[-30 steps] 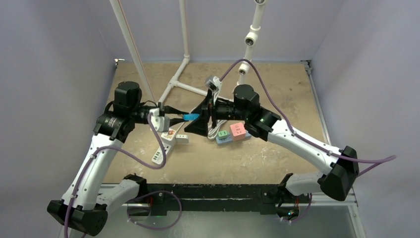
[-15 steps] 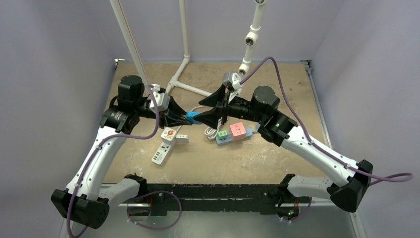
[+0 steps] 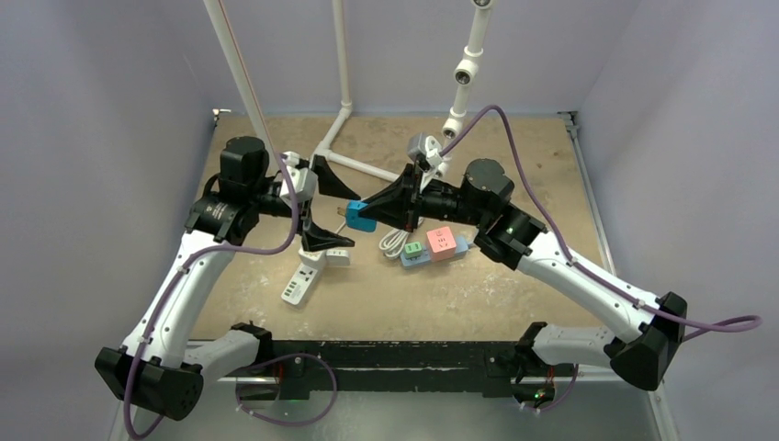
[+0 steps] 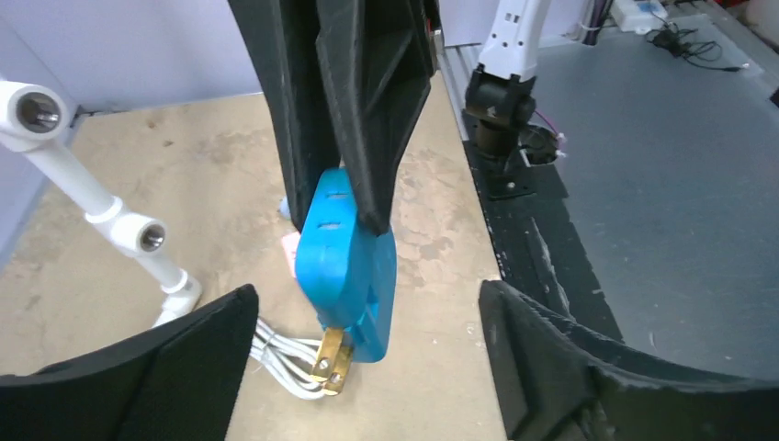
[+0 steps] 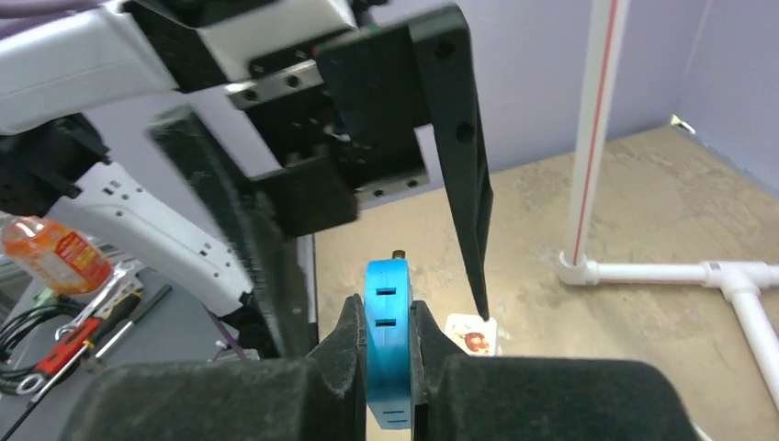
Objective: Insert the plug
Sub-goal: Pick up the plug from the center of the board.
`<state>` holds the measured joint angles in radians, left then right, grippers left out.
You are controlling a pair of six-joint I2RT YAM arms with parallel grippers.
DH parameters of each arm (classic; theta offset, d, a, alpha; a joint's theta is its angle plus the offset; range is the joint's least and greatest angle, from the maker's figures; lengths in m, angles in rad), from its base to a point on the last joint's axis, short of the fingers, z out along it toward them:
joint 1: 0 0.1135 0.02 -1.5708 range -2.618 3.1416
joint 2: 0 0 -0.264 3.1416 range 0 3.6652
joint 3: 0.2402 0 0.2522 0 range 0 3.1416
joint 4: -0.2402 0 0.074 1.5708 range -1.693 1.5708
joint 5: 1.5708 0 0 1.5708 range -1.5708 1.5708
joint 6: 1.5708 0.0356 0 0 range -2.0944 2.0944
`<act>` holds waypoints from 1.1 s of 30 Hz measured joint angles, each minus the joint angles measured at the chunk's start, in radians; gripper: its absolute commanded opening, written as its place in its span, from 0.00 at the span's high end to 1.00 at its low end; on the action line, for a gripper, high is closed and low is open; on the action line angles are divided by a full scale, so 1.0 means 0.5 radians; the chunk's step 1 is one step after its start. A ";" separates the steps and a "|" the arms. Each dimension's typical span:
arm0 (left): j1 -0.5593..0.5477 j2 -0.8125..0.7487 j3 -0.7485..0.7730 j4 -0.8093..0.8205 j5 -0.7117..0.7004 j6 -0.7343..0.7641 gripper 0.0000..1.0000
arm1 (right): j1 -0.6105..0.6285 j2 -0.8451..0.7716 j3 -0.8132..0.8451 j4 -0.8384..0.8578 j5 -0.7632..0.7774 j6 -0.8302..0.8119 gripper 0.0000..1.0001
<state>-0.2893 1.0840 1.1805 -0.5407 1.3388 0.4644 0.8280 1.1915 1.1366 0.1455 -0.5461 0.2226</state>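
Observation:
The blue plug [image 3: 360,217] hangs above the table with my right gripper [image 3: 369,211] shut on its flat sides. The right wrist view shows both pads pressed against the plug [image 5: 388,340]. My left gripper [image 3: 342,213] is open, its two fingers spread wide on either side of the plug and not touching it. In the left wrist view the plug [image 4: 347,262] points its brass prongs [image 4: 331,363] down and toward me, between my open left fingers [image 4: 184,358]. A white power strip [image 3: 303,276] lies on the table below the left gripper.
A row of pink, green and blue socket cubes [image 3: 430,246] with a coiled white cable [image 3: 393,243] lies under the right arm. A white PVC pipe frame [image 3: 342,110] stands at the back. A small white adapter [image 5: 470,335] lies on the board.
The left gripper let go of the plug and opened wide. The right gripper closed on the plug and now holds it alone. Neither arm has shifted much since half a second ago.

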 measured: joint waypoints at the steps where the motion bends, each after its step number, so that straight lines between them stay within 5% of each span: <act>1: -0.003 -0.005 0.007 0.005 -0.018 0.018 0.03 | -0.008 0.006 0.000 -0.017 0.027 0.007 1.00; 5: -0.004 -0.091 0.011 -0.014 -0.150 0.317 0.01 | -0.041 0.053 0.016 -0.076 0.078 0.048 1.00; 14: -0.004 -0.425 -0.072 -0.367 -0.303 1.751 0.01 | -0.104 0.140 0.060 -0.087 0.004 0.252 1.00; 18: -0.005 -0.452 -0.164 -0.450 -0.346 2.170 0.01 | -0.104 0.201 0.064 -0.024 -0.104 0.363 1.00; 24: -0.005 -0.404 -0.208 -0.490 -0.407 2.463 0.01 | -0.103 0.280 0.064 0.075 -0.215 0.501 1.00; 33: -0.005 -0.395 -0.211 -0.443 -0.406 2.520 0.32 | -0.103 0.305 0.063 0.245 -0.239 0.607 1.00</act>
<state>-0.2916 0.8864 1.0748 -0.7620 1.1358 1.7245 0.7765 1.3441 1.1683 0.2680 -0.6655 0.5259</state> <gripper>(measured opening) 0.749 0.151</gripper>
